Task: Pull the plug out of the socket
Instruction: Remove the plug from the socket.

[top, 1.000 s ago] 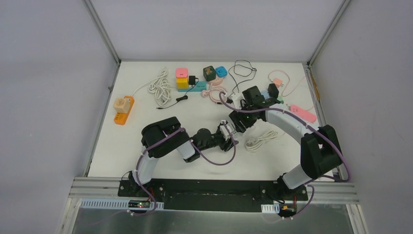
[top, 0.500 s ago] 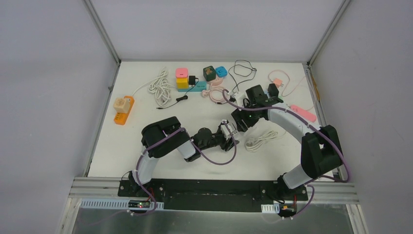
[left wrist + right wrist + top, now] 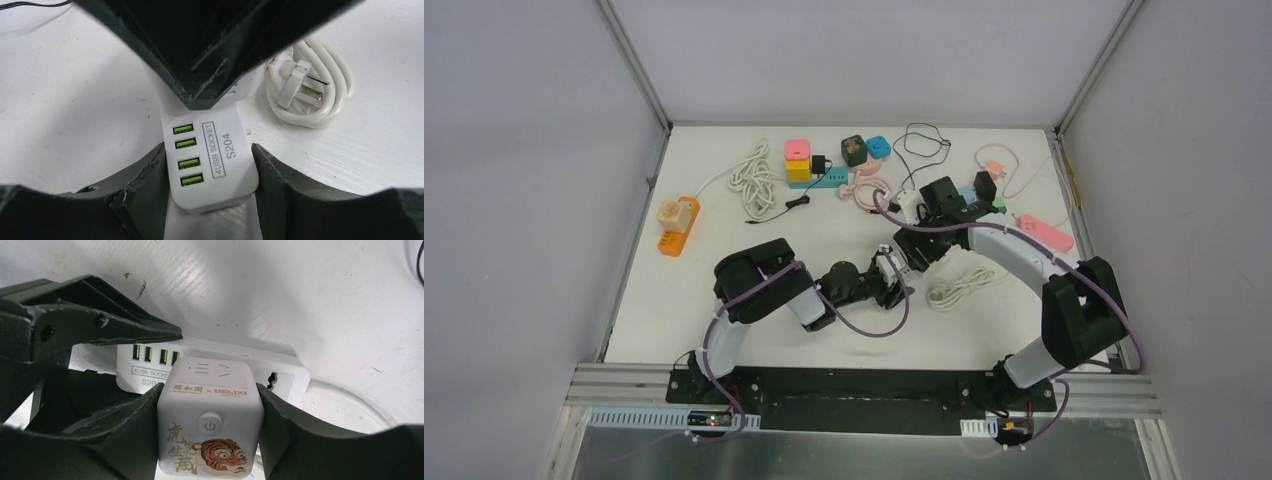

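Top view, mid-frame: left claw (image 3: pixel 892 285) and right claw (image 3: pixel 906 258) meet nose to nose. Left wrist: left claw clamps the white plastic USB socket block (image 3: pixel 210 165); coiled white cable (image 3: pixel 310 90) lies upper right, clear. Right wrist: right claw grips the white tiger-printed cube plug (image 3: pixel 210 435), seated on that block. The pull looks upward, away from the block's face.

Socket strip (image 3: pixel 220 165): white, four bright-green USB ports, grey lettering; cube plug (image 3: pixel 210 425): white, with gold characters, a grey power symbol and an orange-and-black striped tiger face. Fingers (image 3: pixel 125 200) black, scuffed pale at the edges — worktop (image 3: pixel 65 100) white, coiled cable (image 3: pixel 310 95) white. Others on the worktop: orange strip (image 3: pixel 674 241), beige cube (image 3: pixel 671 212), pink cube (image 3: pixel 798 150), yellow cube (image 3: pixel 798 170), teal strip (image 3: pixel 832 181), dark-green cube (image 3: pixel 854 150), blue cube (image 3: pixel 879 147), pink strip (image 3: pixel 1046 232) — arm cables (image 3: pixel 871 337) purple.
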{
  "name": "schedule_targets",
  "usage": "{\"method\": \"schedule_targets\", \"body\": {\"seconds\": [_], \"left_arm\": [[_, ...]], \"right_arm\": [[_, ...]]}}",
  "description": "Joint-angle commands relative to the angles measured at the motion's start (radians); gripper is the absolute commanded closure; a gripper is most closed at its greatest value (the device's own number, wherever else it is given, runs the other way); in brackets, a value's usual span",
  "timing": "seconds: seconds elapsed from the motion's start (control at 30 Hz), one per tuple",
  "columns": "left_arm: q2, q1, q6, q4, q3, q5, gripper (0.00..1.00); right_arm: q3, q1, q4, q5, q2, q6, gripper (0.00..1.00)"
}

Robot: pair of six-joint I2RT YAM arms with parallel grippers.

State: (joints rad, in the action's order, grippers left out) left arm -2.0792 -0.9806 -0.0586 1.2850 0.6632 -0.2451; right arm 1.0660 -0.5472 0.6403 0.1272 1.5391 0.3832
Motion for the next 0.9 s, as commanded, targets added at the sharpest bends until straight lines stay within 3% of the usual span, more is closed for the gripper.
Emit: {"method": "schedule_targets", "body": {"seconds": [0.0, 0.13, 0.3, 0.5, 0.73, 0.87], "left_arm": [[-0.012, 0.012, -0.004, -0.094, 0.014, -0.051, 1.00], [-0.009, 0.012, 0.000, -0.093, 0.011, -0.054, 1.00], [-0.007, 0.012, 0.002, -0.090, 0.006, -0.051, 1.00], [-0.006, 0.012, 0.000, -0.094, 0.009, -0.043, 1.00], [-0.004, 0.012, -0.001, -0.097, 0.008, -0.052, 1.00], [-0.003, 0.012, 0.000, -0.096, 0.006, -0.056, 1.00]], "right_arm": [[0.032, 0.050, 0.043, 0.260, -0.040, 0.028, 1.00], [0.030, 0.049, 0.036, 0.293, -0.036, 0.011, 1.00], [0.028, -0.047, 0.021, 0.288, -0.039, 0.011, 1.00], [0.034, -0.087, 0.025, 0.213, -0.027, 0.033, 1.00], [0.049, 0.072, 0.076, 0.282, -0.031, 0.050, 1.00], [0.048, 0.104, 0.084, 0.339, -0.037, 0.049, 1.00]]}}
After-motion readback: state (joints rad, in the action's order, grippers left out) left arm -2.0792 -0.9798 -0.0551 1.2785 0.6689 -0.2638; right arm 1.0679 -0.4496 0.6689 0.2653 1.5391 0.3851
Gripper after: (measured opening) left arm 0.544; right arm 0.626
